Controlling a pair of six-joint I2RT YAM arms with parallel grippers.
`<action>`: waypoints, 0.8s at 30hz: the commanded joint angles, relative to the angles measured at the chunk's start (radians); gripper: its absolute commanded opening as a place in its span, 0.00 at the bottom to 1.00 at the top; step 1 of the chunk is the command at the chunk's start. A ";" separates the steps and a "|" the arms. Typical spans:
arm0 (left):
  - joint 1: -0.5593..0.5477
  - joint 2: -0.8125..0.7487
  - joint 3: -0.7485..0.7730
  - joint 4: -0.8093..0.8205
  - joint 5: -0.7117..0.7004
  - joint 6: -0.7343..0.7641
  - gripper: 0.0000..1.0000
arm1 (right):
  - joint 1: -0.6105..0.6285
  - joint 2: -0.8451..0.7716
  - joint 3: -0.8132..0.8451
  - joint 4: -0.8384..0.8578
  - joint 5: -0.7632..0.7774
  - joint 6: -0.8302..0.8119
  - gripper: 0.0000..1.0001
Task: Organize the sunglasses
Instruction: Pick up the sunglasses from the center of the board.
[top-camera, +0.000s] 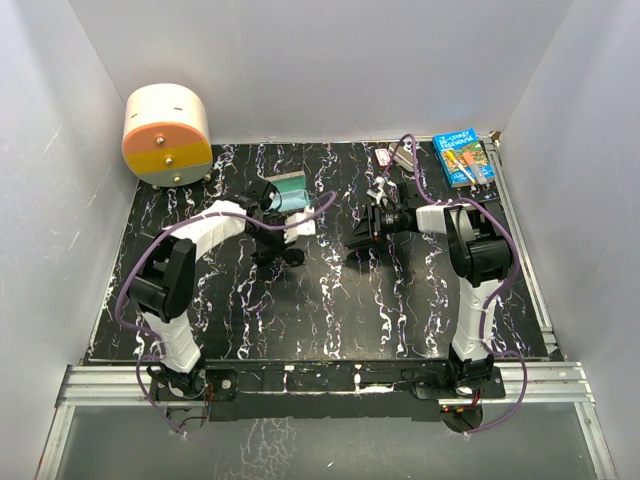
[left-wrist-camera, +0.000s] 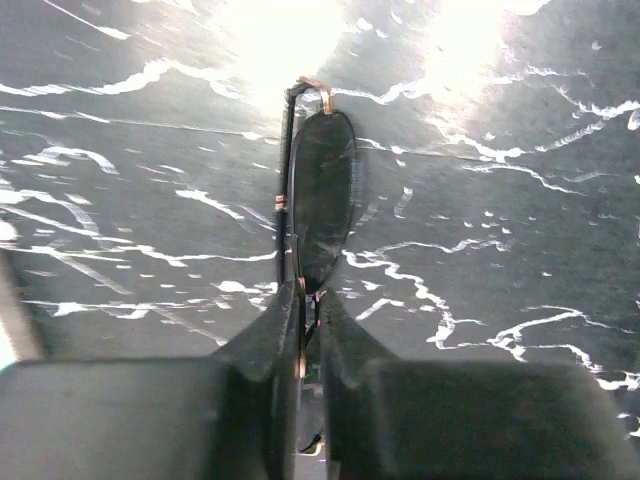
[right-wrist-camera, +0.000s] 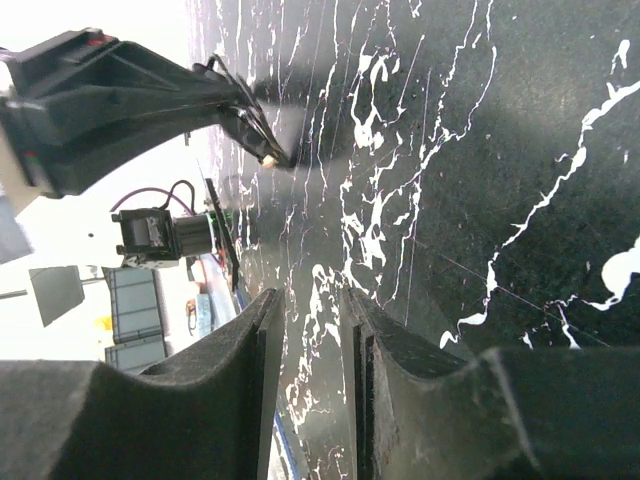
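Observation:
My left gripper (left-wrist-camera: 308, 300) is shut on the black sunglasses (left-wrist-camera: 322, 195) and holds them edge-on, just above the black marble table. In the top view this gripper (top-camera: 272, 242) is left of centre with the sunglasses (top-camera: 289, 258) hanging below it. The grey-brown case (top-camera: 288, 191) lies open behind it, its teal lining showing. My right gripper (top-camera: 356, 246) is right of centre, pointing toward the left one. In the right wrist view its fingers (right-wrist-camera: 265, 330) stand a little apart with nothing between them, and the left gripper with the sunglasses (right-wrist-camera: 262, 150) shows at the upper left.
A round white and orange container (top-camera: 167, 135) stands at the back left. A blue book (top-camera: 463, 160) and small items (top-camera: 392, 158) lie at the back right. A pale part of my left gripper shows beside the case. White walls surround the table (top-camera: 330, 320).

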 joint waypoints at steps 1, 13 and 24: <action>0.027 0.016 0.101 -0.046 0.026 0.008 0.00 | -0.011 0.000 0.012 0.074 -0.048 0.001 0.33; 0.111 0.238 0.467 -0.176 0.075 0.073 0.00 | -0.019 0.028 0.017 0.091 -0.054 0.018 0.31; 0.121 0.422 0.840 -0.290 0.119 0.078 0.00 | -0.037 0.065 0.027 0.097 -0.067 0.025 0.30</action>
